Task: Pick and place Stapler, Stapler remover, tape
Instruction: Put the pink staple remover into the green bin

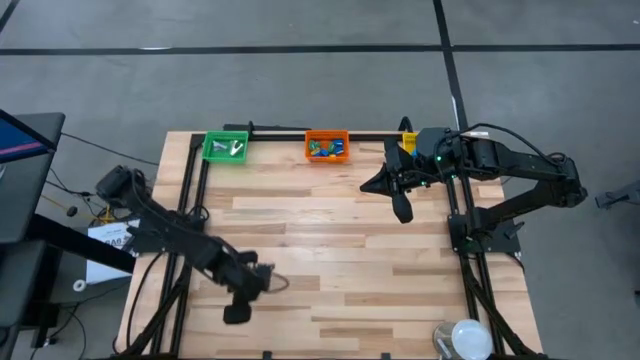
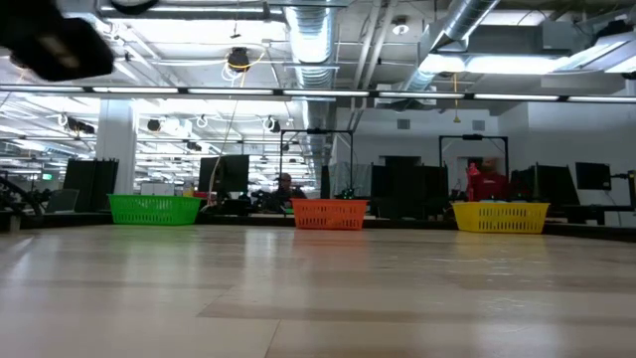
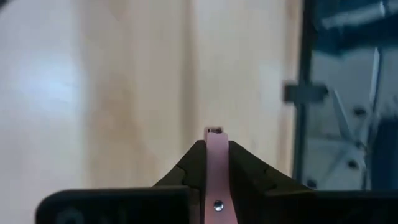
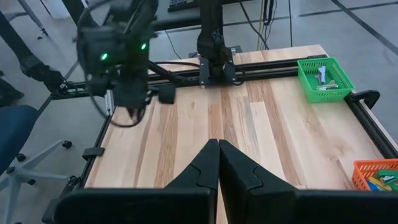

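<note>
Three bins to mind, but start with the big wooden table (image 1: 330, 260): bare wood near both sets of fingers, with nothing loose to pick up, so most likely the sorting is done or close to done. Next, look at the bins in a row on the far edge: green bin (image 1: 225, 147) well away from both sets of fingers, orange bin (image 1: 327, 146) off to one side of the right fingers, yellow bin (image 2: 501, 216) just behind the right arm and mostly hidden from above. Then check the right gripper (image 4: 217, 144): fingers closed together, holding nothing, up in the air near the orange and yellow bins. Check the left gripper (image 3: 214, 134) too: fingers closed, hanging over the near side of the table, well apart from every bin, with a thin pink item held between them. Now the small things: staplers (image 1: 325, 150) inside the orange bin, staple removers (image 4: 323, 78) inside the green bin. No tape to be seen for sure; maybe in the yellow bin, but cannot tell. Before any new move, look into all three bins, open the fingers wide first, and come down slowly and straight.
</note>
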Motion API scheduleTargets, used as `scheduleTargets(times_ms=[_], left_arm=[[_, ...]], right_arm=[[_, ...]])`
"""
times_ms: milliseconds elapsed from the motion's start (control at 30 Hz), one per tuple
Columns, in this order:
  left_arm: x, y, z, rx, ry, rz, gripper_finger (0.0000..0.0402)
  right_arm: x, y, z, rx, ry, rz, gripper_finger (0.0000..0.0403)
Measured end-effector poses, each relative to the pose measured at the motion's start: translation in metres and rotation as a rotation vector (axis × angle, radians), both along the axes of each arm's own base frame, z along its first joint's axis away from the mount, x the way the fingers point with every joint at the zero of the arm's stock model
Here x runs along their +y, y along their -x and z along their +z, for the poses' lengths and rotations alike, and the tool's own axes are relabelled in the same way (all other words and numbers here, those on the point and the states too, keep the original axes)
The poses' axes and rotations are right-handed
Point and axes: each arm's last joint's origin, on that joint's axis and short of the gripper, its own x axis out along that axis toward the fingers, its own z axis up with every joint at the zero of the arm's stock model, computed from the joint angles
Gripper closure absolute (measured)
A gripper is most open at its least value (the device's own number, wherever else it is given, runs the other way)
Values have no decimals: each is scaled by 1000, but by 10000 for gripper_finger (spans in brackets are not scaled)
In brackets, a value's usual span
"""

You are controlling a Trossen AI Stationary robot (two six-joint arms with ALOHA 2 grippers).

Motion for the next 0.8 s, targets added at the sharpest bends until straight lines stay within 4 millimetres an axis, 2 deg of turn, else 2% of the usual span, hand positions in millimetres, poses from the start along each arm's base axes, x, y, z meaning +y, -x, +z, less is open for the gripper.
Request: scheduleTargets(times_ms=[233,467,633,800], left_arm=[[48,-8,25,-120,-72,119,367],[102,-24,29,-150,-146,218,368],[150,-30,32,-165,-214,353,370],[201,-22,41,-191,-278,510,369]], right_arm=[[0,0,0,2,17,8,403],[0,0,-1,7,16,8,403],[0,1,-3,32,13,7,403],[0,2,-4,41,22,11,403]])
